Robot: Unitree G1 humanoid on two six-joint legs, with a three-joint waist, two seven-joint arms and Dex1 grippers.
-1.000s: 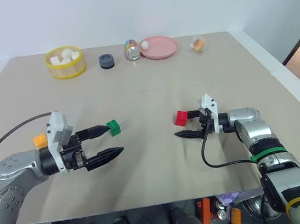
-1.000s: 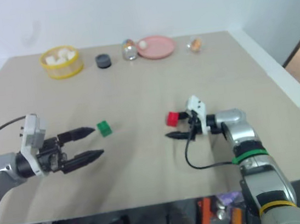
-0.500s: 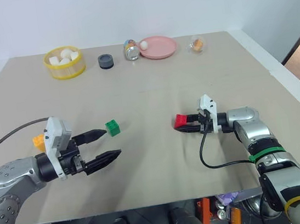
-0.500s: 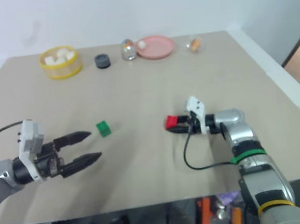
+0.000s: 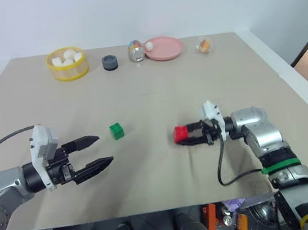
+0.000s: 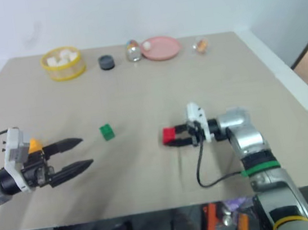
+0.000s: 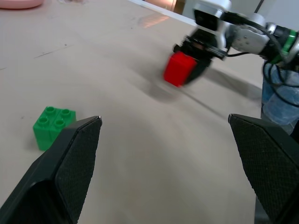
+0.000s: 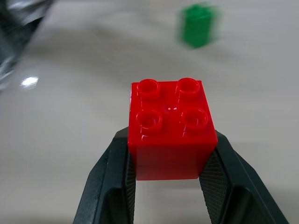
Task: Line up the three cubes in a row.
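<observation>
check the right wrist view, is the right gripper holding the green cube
No, the right gripper is clamped on the red cube, while the green cube sits apart on the table beyond it.

Lab: test table [image 5: 156, 86] with cubes and other items

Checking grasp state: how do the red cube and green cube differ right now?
The red cube is clamped between the right gripper fingers; the green cube sits free on the table. Red lies toward the robot's right, green toward its left, ahead of the open left gripper. Both are studded toy bricks, studs up.
</observation>
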